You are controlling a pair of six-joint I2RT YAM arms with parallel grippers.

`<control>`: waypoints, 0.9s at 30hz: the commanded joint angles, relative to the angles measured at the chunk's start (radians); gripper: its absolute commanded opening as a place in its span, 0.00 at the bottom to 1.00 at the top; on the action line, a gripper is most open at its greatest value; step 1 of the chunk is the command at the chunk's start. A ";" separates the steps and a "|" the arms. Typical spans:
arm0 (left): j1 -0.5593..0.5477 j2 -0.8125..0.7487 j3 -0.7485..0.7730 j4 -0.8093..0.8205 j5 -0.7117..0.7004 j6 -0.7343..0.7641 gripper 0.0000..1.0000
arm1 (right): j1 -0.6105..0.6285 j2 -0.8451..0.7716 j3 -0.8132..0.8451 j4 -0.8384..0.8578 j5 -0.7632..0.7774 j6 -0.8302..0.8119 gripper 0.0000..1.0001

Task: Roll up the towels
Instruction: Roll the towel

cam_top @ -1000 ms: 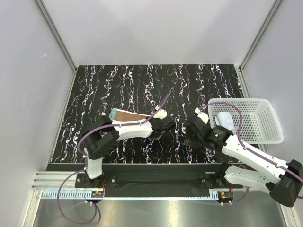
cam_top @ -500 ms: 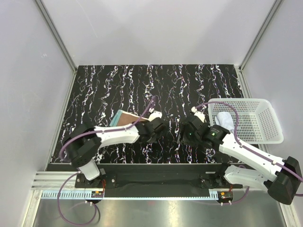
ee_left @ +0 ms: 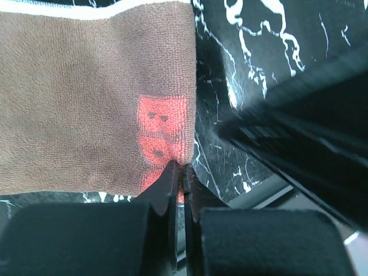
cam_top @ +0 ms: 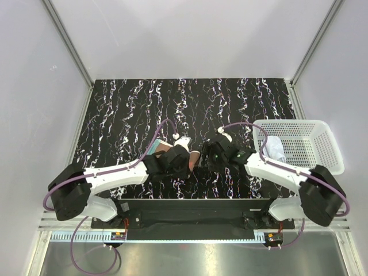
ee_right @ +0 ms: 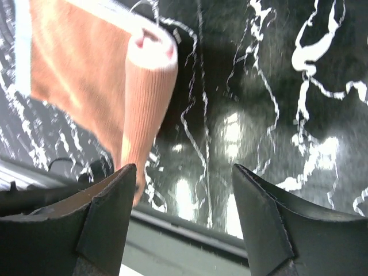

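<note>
The orange towel lies brown side up on the black marbled table, with orange print near its corner. My left gripper is shut on that near right corner. From above, the left gripper covers most of the orange towel. In the right wrist view the orange towel has a curled-over edge. My right gripper is open just right of that edge, with only table between its fingers. From above, the right gripper faces the left one closely. The white towel lies in the basket.
A white perforated basket stands at the right edge of the table. White walls with metal rails enclose the table on three sides. The table's near edge and a black rail run just below both grippers.
My left gripper has closed on the orange towel's corner and drawn it toward the near centre. My right gripper has moved left toward the towel and opened wider.
</note>
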 commanded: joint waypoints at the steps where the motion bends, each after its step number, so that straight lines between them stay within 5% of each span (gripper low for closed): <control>1: -0.009 -0.039 -0.024 0.069 0.036 -0.022 0.00 | -0.041 0.068 0.037 0.125 -0.030 -0.018 0.74; 8: -0.012 -0.082 -0.065 0.110 0.057 -0.034 0.00 | -0.050 0.224 0.106 0.160 -0.079 -0.031 0.73; 16: -0.024 -0.085 -0.090 0.139 0.074 -0.034 0.00 | -0.050 0.244 0.092 0.205 -0.095 -0.014 0.60; 27: -0.038 -0.042 -0.092 0.116 0.017 -0.025 0.00 | -0.050 0.078 0.043 0.148 -0.095 -0.043 0.90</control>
